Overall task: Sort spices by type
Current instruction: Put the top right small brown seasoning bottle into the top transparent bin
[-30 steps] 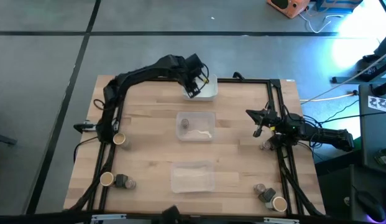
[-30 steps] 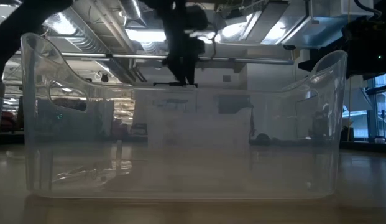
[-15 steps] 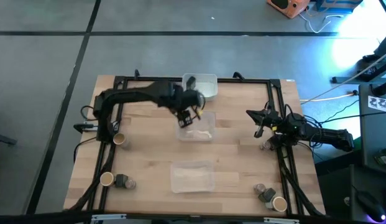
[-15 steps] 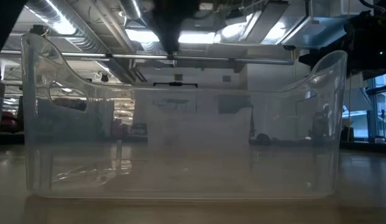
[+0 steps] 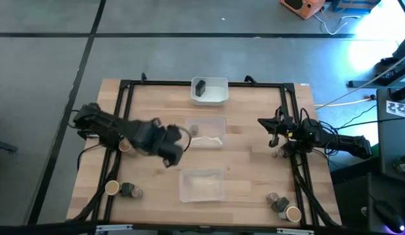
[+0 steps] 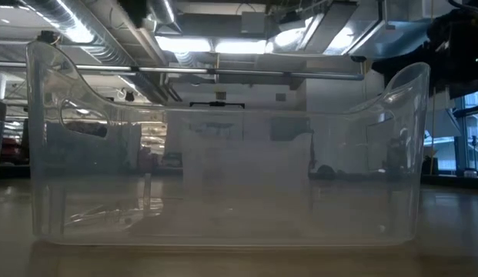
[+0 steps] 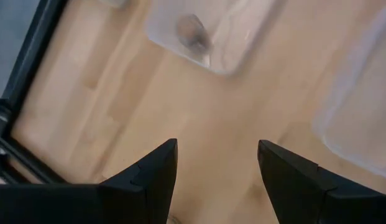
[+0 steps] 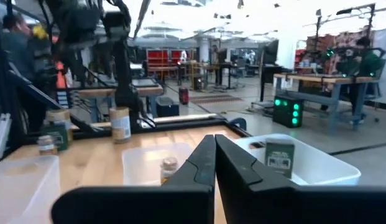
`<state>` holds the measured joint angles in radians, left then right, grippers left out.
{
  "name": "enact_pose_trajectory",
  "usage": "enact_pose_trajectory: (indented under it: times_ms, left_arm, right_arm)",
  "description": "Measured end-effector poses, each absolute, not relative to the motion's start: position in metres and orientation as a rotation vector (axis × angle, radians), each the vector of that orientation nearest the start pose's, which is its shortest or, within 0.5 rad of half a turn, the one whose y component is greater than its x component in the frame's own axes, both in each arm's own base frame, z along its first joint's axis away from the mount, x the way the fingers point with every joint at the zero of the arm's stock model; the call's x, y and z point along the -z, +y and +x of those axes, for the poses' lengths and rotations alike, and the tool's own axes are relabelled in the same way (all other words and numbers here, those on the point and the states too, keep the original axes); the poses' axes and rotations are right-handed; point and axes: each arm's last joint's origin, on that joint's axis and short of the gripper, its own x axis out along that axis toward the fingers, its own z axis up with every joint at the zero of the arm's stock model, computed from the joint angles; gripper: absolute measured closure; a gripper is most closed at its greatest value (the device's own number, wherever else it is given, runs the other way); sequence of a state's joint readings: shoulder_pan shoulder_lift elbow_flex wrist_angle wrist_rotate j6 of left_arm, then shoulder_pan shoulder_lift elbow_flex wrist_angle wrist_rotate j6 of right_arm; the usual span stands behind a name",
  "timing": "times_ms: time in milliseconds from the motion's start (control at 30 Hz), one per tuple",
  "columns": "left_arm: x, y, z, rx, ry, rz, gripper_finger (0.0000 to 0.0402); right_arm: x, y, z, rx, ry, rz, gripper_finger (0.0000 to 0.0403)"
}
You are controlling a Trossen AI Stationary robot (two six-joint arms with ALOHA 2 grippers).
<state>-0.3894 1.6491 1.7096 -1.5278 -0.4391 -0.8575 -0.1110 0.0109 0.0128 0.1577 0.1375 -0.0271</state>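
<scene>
My left gripper (image 5: 172, 151) (image 7: 217, 168) hangs open and empty over bare wood, left of the middle clear tray (image 5: 218, 124). In that tray stands a small grey-brown jar (image 5: 194, 130) (image 7: 191, 30). A dark block (image 5: 199, 87) (image 8: 280, 153) lies in the white tray (image 5: 218, 96) at the far edge. More spices stand loose at the near left (image 5: 127, 190), beside the left arm (image 5: 126, 145) and at the near right (image 5: 280, 205). My right gripper (image 5: 272, 130) (image 8: 214, 155) is shut and level at the right side.
An empty clear tray (image 5: 202, 185) (image 6: 223, 177) lies near the front edge and fills the low view. A black frame (image 5: 127, 98) runs around the table. One small jar (image 5: 278, 152) stands just below my right gripper. Bare wood lies between the trays and the frame.
My left gripper has swung from over the white tray at the far edge toward the near left, passing over the middle tray, and has turned about as it went. The dark block, hidden under it at first, now lies uncovered in the white tray.
</scene>
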Motion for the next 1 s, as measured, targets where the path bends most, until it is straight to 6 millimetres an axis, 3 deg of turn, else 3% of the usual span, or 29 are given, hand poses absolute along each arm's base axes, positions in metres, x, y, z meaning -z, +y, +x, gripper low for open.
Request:
enact_pose_trajectory:
  times_ms: [200, 400, 600, 1000]
  left_arm:
    - [-0.331, -0.134, 0.243, -0.567, 1.092, -0.169, 0.0196]
    - [-0.307, -0.15, 0.22, -0.611, 0.992, -0.174, 0.0196]
    - [-0.28, -0.155, 0.213, -0.667, 0.891, -0.138, 0.0196]
    - [-0.23, -0.153, 0.212, -0.654, 0.876, -0.135, 0.0196]
  right_arm:
    - [-0.185, -0.014, 0.095, 0.22, -0.153, 0.028, 0.0391]
    - [-0.206, -0.013, 0.094, 0.182, -0.128, 0.041, 0.0391]
    - [-0.24, -0.011, 0.094, 0.127, -0.093, 0.002, 0.0391]
    - [-0.309, -0.009, 0.106, 0.007, 0.32, 0.032, 0.0391]
